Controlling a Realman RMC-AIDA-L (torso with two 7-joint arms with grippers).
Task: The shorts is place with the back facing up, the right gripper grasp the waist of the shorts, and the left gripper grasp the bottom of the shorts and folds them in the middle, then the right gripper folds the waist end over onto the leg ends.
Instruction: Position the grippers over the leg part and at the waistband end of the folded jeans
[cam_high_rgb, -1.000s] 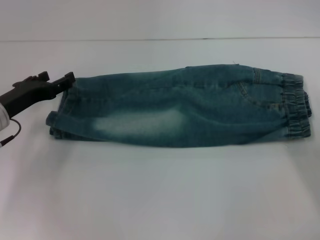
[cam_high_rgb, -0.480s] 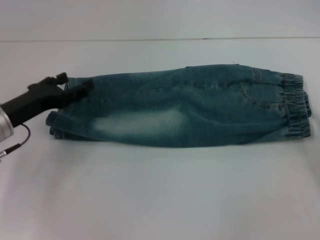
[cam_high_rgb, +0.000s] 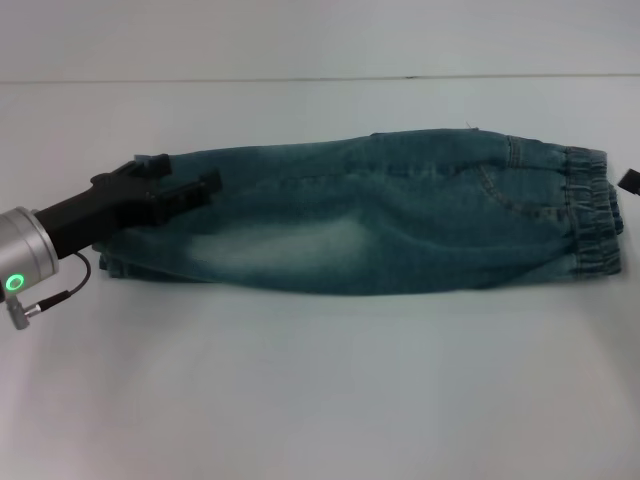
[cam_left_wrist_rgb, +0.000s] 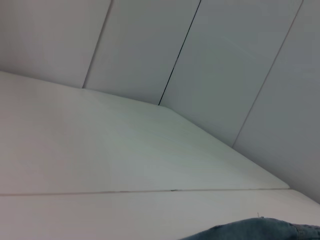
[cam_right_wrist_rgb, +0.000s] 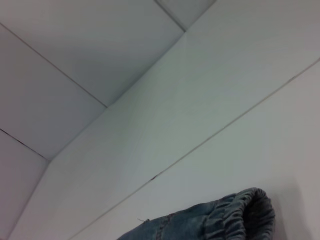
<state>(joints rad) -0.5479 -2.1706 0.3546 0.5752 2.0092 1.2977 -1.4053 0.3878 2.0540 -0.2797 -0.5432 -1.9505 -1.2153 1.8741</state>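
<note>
Left gripper (cam_high_rgb: 190, 188) over the shorts (cam_high_rgb: 380, 215) — leg-end side, jaws above denim

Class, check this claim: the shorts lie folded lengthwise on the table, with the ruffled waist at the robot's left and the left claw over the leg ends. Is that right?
Not quite. The head view shows the ruffled waist at the robot's right, not its left. The rest stands: the shorts lie folded lengthwise on the table, and the left claw is over the leg ends.
</note>
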